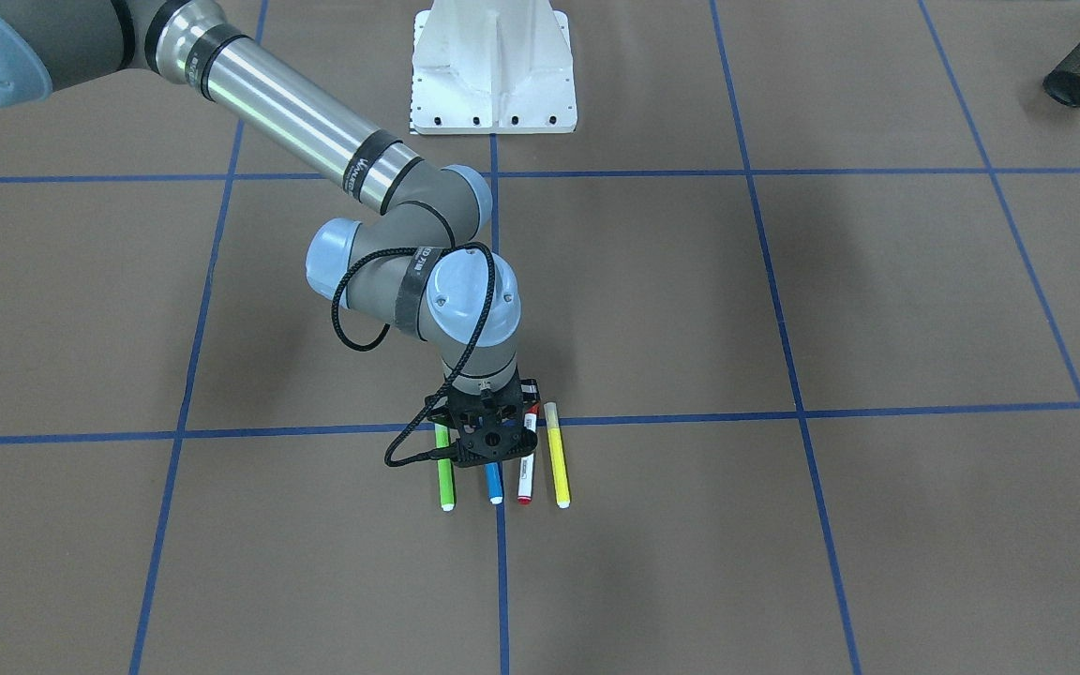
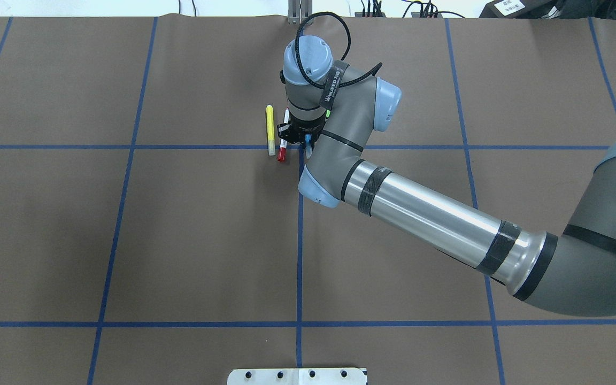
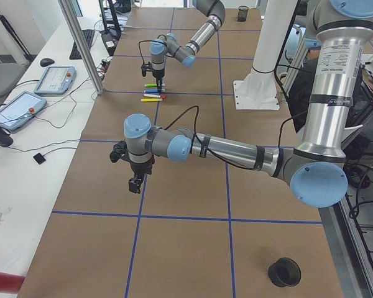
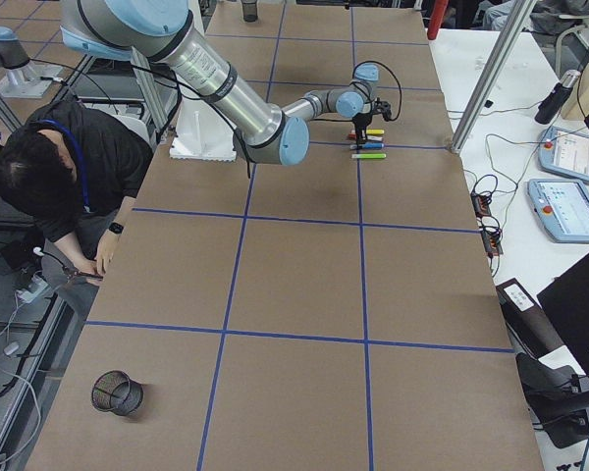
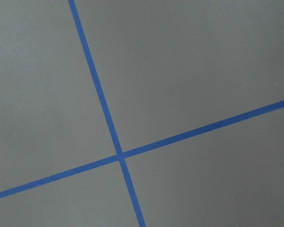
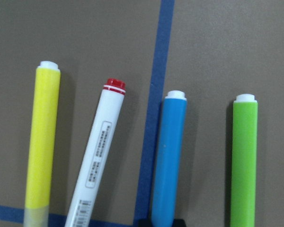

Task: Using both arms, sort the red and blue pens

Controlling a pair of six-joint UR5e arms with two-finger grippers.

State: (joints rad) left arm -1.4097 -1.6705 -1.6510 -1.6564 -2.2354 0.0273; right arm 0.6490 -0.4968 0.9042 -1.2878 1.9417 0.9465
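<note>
Front view: right gripper (image 1: 493, 450) sits low over the blue pen (image 1: 494, 486), red pen (image 1: 527, 469) just beside, on the brown counter (image 1: 690, 562) with a blue tape grid (image 1: 877, 411); can't tell the fingers' state. Left side view: left gripper (image 3: 135, 183) hangs over bare counter, fingers unreadable. Right wrist view: blue pen lies alongside a grid line, red pen tilted.

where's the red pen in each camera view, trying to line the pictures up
exterior front-facing: red pen low centre, third from left in the row.
overhead exterior: upper centre, second from left.
exterior left: far up the table, small.
exterior right: near the top, right of centre.
left wrist-mounted: not in it.
right wrist-mounted: left of centre, tilted.
Shared landmark: the yellow marker right beside it.
</note>
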